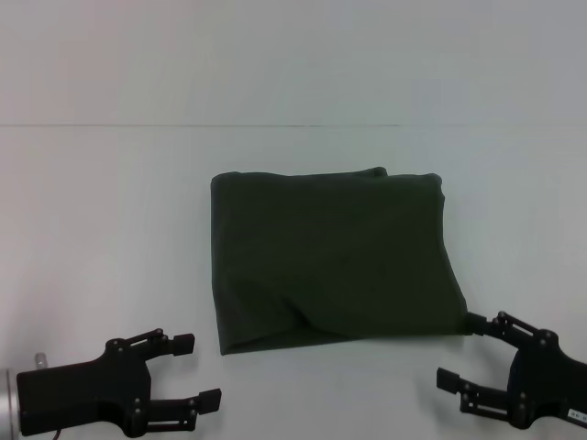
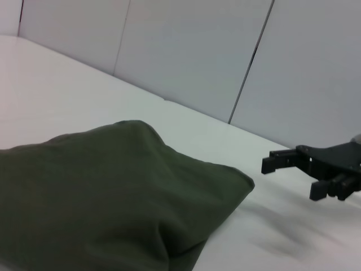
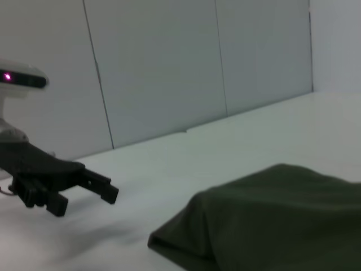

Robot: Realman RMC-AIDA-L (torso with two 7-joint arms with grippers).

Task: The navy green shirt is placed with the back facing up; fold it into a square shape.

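The navy green shirt (image 1: 330,261) lies folded into a rough rectangle in the middle of the white table, plain side up, with no lettering showing. It also fills the lower part of the left wrist view (image 2: 107,192) and the right wrist view (image 3: 276,220). My left gripper (image 1: 200,371) sits open at the near left, a short way off the shirt's near left corner, with nothing between its fingers. At the near right my right gripper (image 1: 463,353) is open, its far finger close beside the shirt's near right corner. Each wrist view shows the other arm's gripper: the right gripper (image 2: 293,175), the left gripper (image 3: 84,195).
The white table (image 1: 110,229) runs bare around the shirt. A pale panelled wall (image 1: 293,55) rises behind the table's far edge. A white robot part with a small pink light (image 3: 17,79) shows at the edge of the right wrist view.
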